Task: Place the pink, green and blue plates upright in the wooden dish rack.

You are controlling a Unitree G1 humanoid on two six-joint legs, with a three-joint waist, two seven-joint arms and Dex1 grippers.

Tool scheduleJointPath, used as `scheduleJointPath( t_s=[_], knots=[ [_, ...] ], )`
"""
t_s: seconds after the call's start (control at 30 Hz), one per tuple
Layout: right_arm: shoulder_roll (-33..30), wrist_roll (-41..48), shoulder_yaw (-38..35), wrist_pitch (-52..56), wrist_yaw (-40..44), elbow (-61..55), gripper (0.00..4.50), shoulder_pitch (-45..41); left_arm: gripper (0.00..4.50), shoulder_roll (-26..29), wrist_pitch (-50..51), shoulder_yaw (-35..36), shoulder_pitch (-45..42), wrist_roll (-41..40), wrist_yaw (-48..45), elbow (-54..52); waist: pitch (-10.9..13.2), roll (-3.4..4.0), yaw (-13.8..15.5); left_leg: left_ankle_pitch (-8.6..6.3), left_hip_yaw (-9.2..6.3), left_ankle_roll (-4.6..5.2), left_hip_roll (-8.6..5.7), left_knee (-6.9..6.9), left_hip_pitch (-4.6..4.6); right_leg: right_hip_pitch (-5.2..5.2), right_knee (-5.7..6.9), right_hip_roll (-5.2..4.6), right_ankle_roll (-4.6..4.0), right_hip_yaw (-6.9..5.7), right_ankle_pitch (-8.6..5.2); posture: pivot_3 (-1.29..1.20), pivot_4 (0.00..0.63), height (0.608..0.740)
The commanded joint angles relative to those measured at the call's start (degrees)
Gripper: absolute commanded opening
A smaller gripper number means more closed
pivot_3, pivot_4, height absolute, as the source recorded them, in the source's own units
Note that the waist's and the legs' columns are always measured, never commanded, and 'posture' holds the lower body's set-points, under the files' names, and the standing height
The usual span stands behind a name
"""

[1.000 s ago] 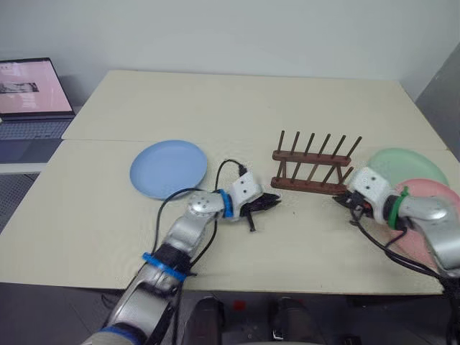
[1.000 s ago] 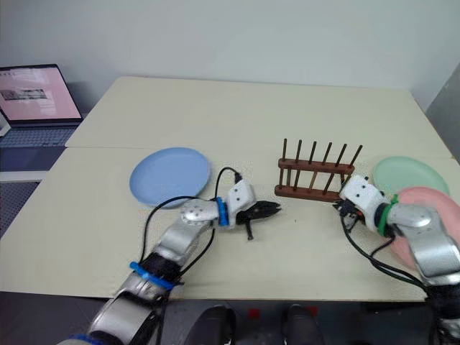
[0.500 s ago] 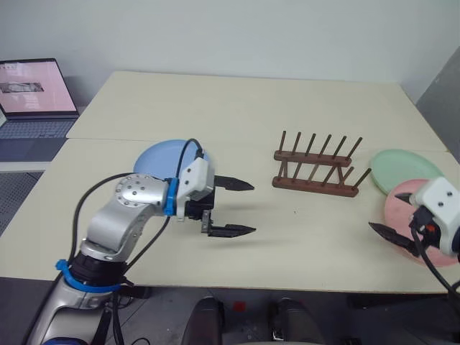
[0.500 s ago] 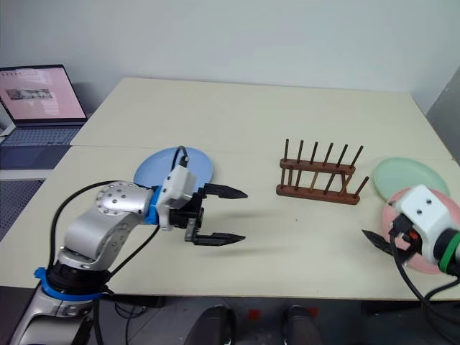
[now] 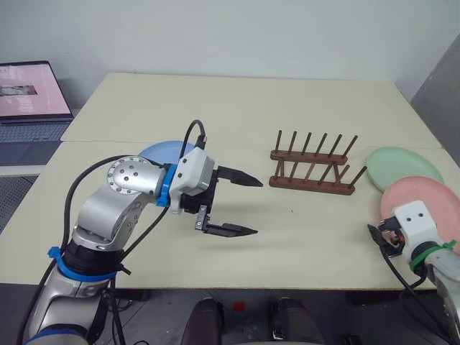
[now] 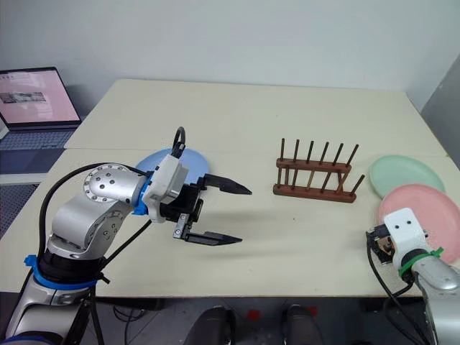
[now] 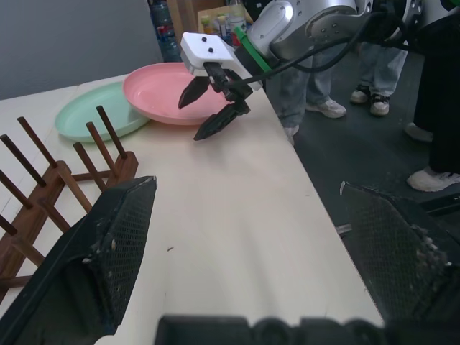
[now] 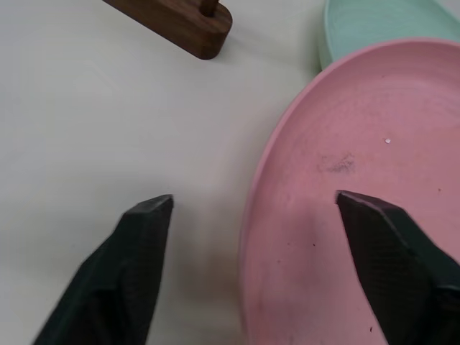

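Both arms have pulled away from the rack (image 5: 312, 165); left gripper (image 5: 237, 203) and right gripper (image 7: 214, 103) stand jaws apart, the right straddling the pink plate (image 8: 359, 215) rim.

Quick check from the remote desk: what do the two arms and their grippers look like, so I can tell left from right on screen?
Both arms are silver metal with white wrist housings and looping black cables. The left gripper has two black pointed fingers and blue bands at wrist and forearm. The right gripper has the same black fingers, but a green band behind its white housing.
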Motion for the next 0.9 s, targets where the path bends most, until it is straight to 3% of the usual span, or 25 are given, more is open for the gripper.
scheduleJointPath(
  t_s=[0.03,0.23,0.37,0.47,0.63,0.73,0.8,0.9],
  knots=[
    [-0.2,-0.7,-0.8,-0.6,-1.2,-0.4,2.48,-0.9,4.5,-0.3,-0.8,0.3,-0.9,-0.3,0.6,-0.7,0.0,0.0,0.0,0.0,0.04,0.0,0.0,0.0,-0.03,-0.03,0.0,0.01,0.01,0.0,0.01,0.0,0.15,0.74],
    [0.2,-0.6,-1.2,1.0,-1.9,-2.1,0.12,-0.8,4.5,-0.2,-0.2,0.4,-0.7,-0.5,1.5,-1.3,0.0,0.0,0.0,0.0,0.1,0.01,0.02,-0.02,-0.03,-0.05,0.01,0.06,0.01,-0.01,0.0,0.0,0.15,0.74],
    [0.6,0.1,-3.2,2.3,-2.3,-6.3,0.05,-1.3,4.5,0.0,0.4,0.8,-0.4,-1.0,2.2,-1.7,0.0,0.0,0.0,0.0,0.09,0.0,0.04,-0.01,-0.01,-0.05,0.02,0.07,0.0,0.02,0.0,0.0,0.15,0.74],
    [-2.5,-1.2,-5.2,2.0,-1.9,-10.6,0.05,-3.5,4.5,0.1,1.6,1.4,-0.4,-1.9,2.8,-1.9,0.0,0.01,0.0,0.0,0.09,0.0,0.03,-0.01,-0.01,-0.07,0.03,0.07,0.01,0.09,0.0,0.0,0.15,0.74],
    [-8.7,3.4,-10.3,3.8,1.7,-14.5,0.05,-14.6,4.5,-0.8,3.4,2.3,-1.6,-3.6,4.7,-1.4,0.0,0.0,-0.4,0.0,0.13,0.01,0.02,0.01,-0.01,-0.16,0.06,0.07,0.07,0.24,0.05,0.0,0.15,0.74],
    [-9.6,11.8,-11.3,5.0,5.9,-13.4,0.05,-24.7,4.5,-1.6,3.5,2.6,-2.3,-4.3,5.3,-0.8,0.0,-0.07,-0.6,0.0,0.09,0.01,0.06,0.0,0.0,-0.13,0.05,0.14,0.08,0.18,0.05,0.0,0.15,0.74],
    [-7.6,18.6,-12.7,10.0,7.0,-12.7,0.05,-30.1,4.5,-2.1,3.3,2.7,-2.4,-4.9,5.1,-0.7,0.1,-0.09,-0.7,0.0,0.09,0.01,0.07,-0.01,0.0,-0.1,0.04,0.18,0.08,0.18,0.06,0.0,0.15,0.74],
    [-0.8,36.2,-20.6,19.7,7.0,-8.6,0.05,-40.3,4.5,-3.7,2.3,3.9,-2.8,-6.5,5.4,-0.2,0.1,-0.15,-0.9,0.0,0.07,0.01,0.1,-0.05,-0.06,-0.11,0.02,0.21,0.03,0.24,0.06,0.0,0.15,0.74]
  ],
)
